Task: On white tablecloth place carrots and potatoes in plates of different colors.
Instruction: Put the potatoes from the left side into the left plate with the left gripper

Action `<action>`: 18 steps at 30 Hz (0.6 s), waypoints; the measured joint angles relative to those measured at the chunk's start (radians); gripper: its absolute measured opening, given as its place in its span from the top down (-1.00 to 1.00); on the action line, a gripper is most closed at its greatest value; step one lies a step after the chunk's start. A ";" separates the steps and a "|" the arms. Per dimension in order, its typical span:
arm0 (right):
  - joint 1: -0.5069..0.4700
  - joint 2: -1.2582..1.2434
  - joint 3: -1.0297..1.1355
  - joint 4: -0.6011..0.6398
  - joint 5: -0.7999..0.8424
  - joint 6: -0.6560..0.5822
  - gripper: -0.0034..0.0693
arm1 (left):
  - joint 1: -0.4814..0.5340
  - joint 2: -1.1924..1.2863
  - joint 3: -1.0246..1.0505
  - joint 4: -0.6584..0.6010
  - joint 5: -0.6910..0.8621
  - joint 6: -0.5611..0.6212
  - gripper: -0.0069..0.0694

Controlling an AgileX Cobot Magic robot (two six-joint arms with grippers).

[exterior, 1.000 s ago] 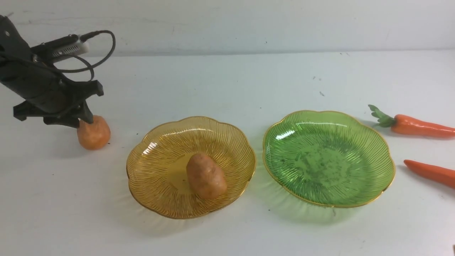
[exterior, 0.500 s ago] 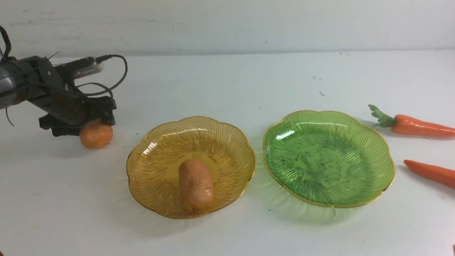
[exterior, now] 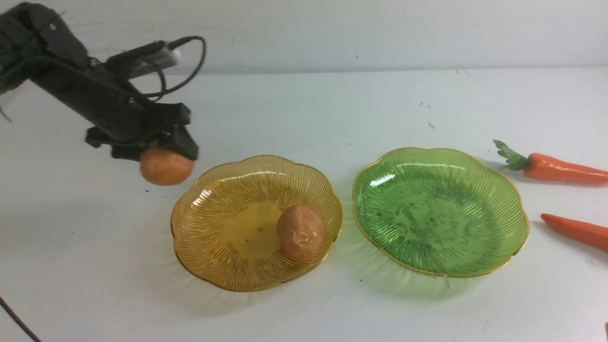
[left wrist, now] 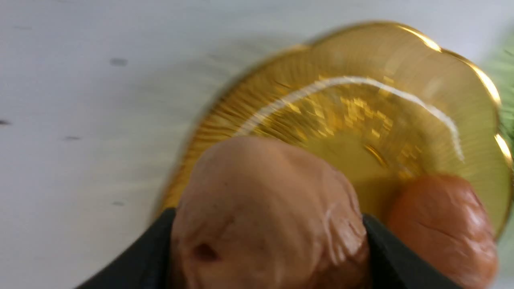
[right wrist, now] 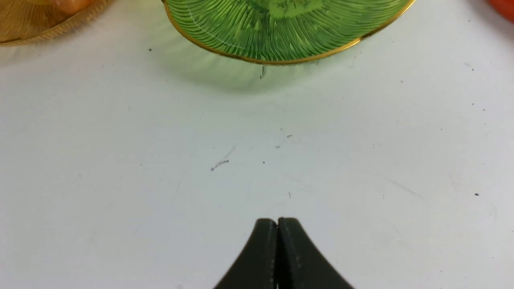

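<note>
two black fingers [right wrist: 261,253] of the right gripper [right wrist: 277,221] were pressed together with nothing between them, low over the white tablecloth [exterior: 304,313] on the near side of the green plate [exterior: 439,211]. beyond that stretch of cloth the amber plate [exterior: 209,256] sat to the left of the green plate, their rims close together. the first potato [exterior: 300,232] lay inside the amber plate, against its right wall. right of the green plate, on the cloth, lay the near carrot [exterior: 577,231]. behind it was the far carrot [exterior: 560,169], its leafy top pointing toward the plate. farther back on the left, the left gripper [exterior: 159,156] pinched the second potato [exterior: 166,167] between its black fingers [left wrist: 385,257]. that potato hung clear of the cloth, just beside the amber plate's far left rim. the left wrist view was blurred.
</note>
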 joint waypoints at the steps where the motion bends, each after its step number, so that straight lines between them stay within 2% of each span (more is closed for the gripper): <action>1: 0.000 0.000 0.000 0.000 -0.002 0.000 0.95 | -0.046 0.004 0.000 -0.019 0.026 0.025 -0.27; 4: 0.000 0.000 0.000 0.000 -0.003 0.000 0.95 | -0.163 0.053 0.000 -0.005 0.033 0.050 -0.31; 7: 0.000 0.003 -0.010 -0.002 0.004 0.026 0.95 | -0.208 0.084 0.000 0.043 0.031 0.054 -0.43; 12: 0.000 0.055 -0.091 -0.112 0.045 0.178 0.95 | -0.217 0.090 -0.025 0.126 0.035 0.029 -0.90; 14: 0.000 0.097 -0.106 -0.168 0.045 0.211 0.95 | -0.217 0.090 -0.069 0.163 0.083 0.028 -0.97; 18: 0.000 0.204 -0.125 -0.282 0.015 0.310 0.87 | -0.217 0.090 -0.179 0.201 0.177 0.024 -0.97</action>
